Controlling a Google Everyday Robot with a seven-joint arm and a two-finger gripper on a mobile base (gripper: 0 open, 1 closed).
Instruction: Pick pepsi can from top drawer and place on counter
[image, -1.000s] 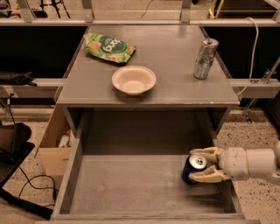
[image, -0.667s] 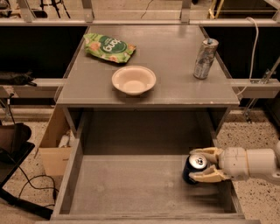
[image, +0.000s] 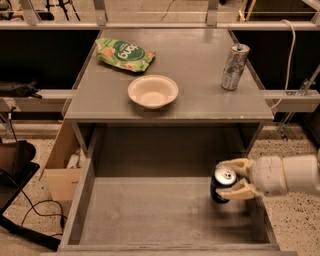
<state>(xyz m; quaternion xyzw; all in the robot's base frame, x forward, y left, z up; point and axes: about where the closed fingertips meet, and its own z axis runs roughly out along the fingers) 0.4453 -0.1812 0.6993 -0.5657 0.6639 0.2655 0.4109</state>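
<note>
The pepsi can (image: 223, 183), dark blue with a silver top, stands upright at the right side of the open top drawer (image: 150, 212), near its right wall. My gripper (image: 226, 180) reaches in from the right on a white arm. Its two tan fingers (image: 236, 192) sit on either side of the can and are shut on it. The can's base is at or just above the drawer floor. The counter (image: 195, 75) lies above and behind the drawer.
On the counter are a white bowl (image: 152, 91) at the front middle, a green snack bag (image: 125, 54) at the back left and a tall slim silver can (image: 234, 66) at the right. A cardboard box (image: 62, 167) stands on the floor left of the drawer.
The can and the gripper holding it have shifted slightly up in the view. Nothing on the counter has moved.
</note>
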